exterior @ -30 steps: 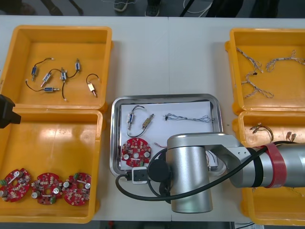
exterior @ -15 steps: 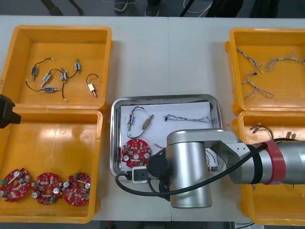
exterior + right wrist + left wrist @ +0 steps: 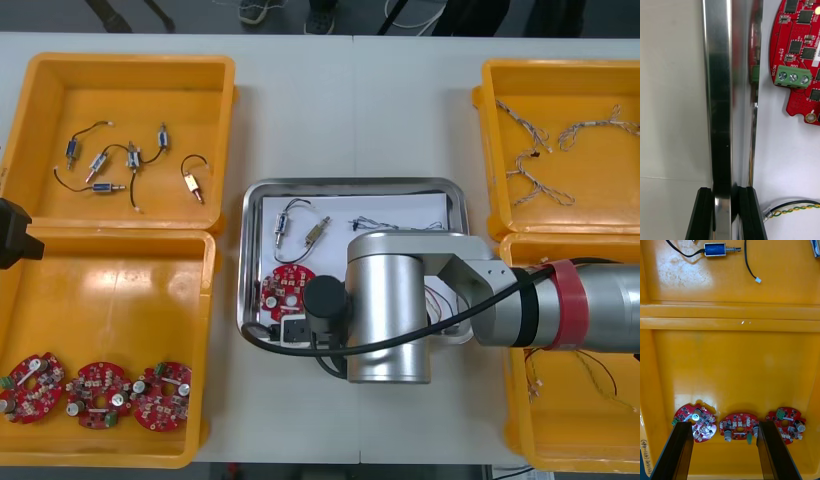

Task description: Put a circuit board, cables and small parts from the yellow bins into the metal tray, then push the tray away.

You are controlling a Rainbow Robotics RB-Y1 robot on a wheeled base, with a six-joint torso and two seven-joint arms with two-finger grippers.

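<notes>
The metal tray (image 3: 352,184) lies mid-table, white inside. It holds a red circuit board (image 3: 285,287), two small metal parts (image 3: 283,226), a blue and white cable (image 3: 395,222) and a red and yellow cable (image 3: 436,294). My right arm covers the tray's near part. In the right wrist view my right gripper (image 3: 726,193) is shut on the tray's rim (image 3: 720,93), with the board (image 3: 799,56) and a cable end (image 3: 790,212) just inside. My left gripper (image 3: 724,425) hangs open over the left near bin, above three boards (image 3: 739,425).
The left far bin (image 3: 125,65) holds small metal parts with black cables. The left near bin (image 3: 110,250) holds three boards (image 3: 95,382). The right far bin (image 3: 560,70) holds blue and white cables. The right near bin (image 3: 520,250) holds red and yellow cables.
The tray has slid away from the table's near edge and slightly right, with my right arm moving along behind it. The left arm has stayed still.
</notes>
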